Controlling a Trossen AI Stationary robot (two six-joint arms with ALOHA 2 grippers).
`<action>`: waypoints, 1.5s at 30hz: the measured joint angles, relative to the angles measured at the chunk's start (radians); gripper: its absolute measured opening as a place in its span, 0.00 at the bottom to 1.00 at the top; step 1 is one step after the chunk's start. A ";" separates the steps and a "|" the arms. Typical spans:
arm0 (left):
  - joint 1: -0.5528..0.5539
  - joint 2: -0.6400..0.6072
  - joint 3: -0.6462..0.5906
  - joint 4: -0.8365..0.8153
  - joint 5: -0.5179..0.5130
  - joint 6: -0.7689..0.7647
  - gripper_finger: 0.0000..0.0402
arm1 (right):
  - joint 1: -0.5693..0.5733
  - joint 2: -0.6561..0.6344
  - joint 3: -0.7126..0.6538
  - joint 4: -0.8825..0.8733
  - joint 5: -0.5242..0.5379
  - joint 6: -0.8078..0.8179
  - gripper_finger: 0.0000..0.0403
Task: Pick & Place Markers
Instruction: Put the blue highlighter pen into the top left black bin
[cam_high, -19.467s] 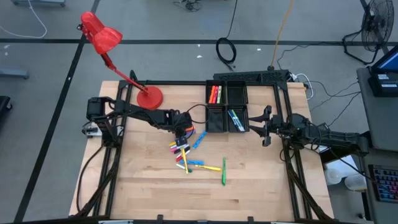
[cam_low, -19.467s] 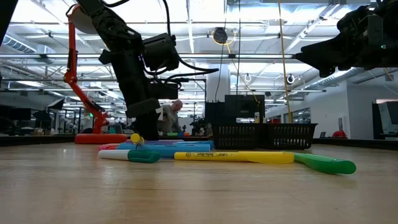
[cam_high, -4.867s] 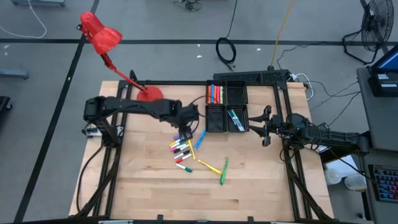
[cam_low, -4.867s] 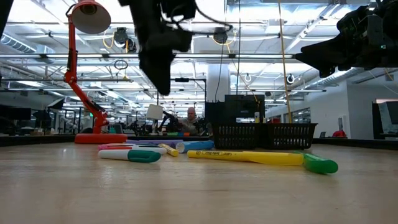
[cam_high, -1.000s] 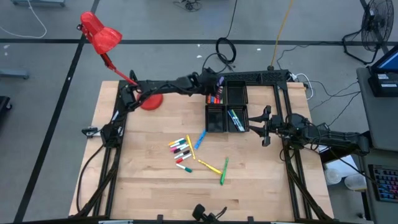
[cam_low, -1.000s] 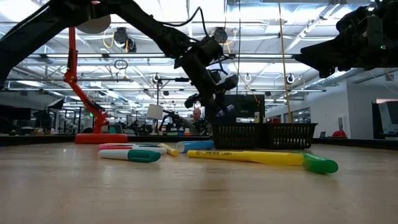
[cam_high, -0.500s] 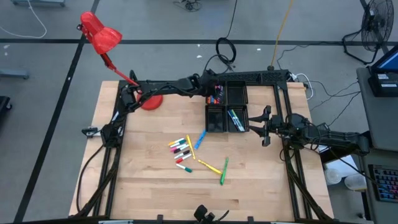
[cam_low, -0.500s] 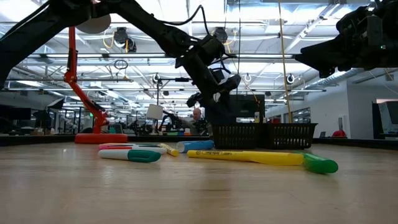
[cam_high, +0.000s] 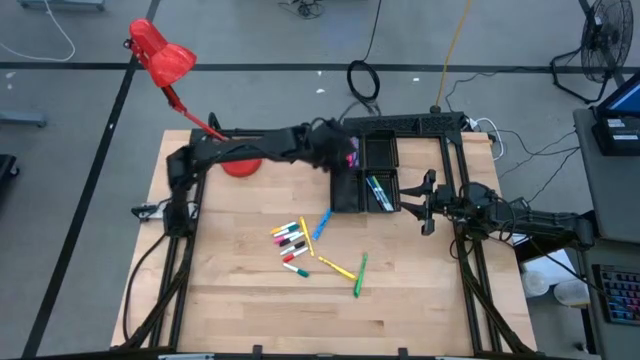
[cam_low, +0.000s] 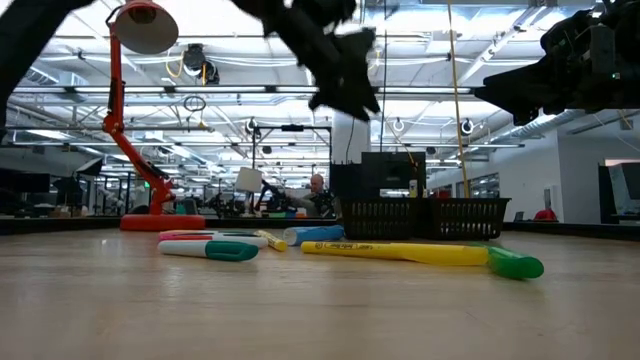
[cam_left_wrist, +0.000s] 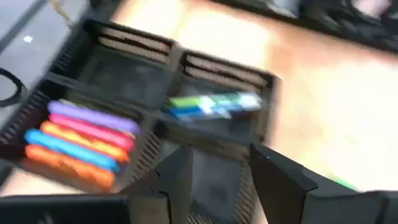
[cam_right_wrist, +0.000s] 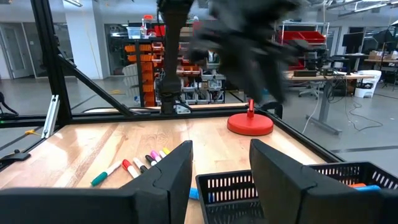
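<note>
Your markers (cam_high: 300, 243) lie mostly in a loose cluster on the tabletop (cam_high: 230, 300), near its middle; a blue one sits at the cluster's edge toward the tray, and a yellow one (cam_high: 337, 267) and a green one (cam_high: 359, 275) lie a little apart on the right arm's side. More of them already rest in the black four-compartment tray (cam_high: 364, 175) at the far edge: a row of purple, pink, orange and blue ones (cam_left_wrist: 78, 140) lying side by side in one compartment, and a few blue and green ones (cam_left_wrist: 211, 104) in another. Your left gripper (cam_high: 335, 152) hangs above the tray, over the compartment with the colourful row, its jaws spread and holding nothing, as the left wrist view shows. Your right gripper (cam_high: 428, 203) waits just beside the tray on its own side, above the tabletop, jaws likewise parted and empty. A red desk lamp (cam_high: 160, 60) stands with its base on the far left part of the tabletop, its head reaching out past the edge.
</note>
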 joint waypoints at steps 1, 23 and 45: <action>-0.027 -0.017 0.000 -0.030 -0.009 0.000 0.39 | 0.000 0.000 0.000 0.000 0.000 0.000 0.36; -0.399 -0.053 -0.191 -0.312 -0.353 -0.532 0.46 | 0.000 0.000 0.000 0.000 0.000 0.000 0.36; -0.315 -0.052 -0.463 0.012 -0.287 -0.636 0.66 | 0.000 0.000 0.000 0.000 0.000 0.000 0.36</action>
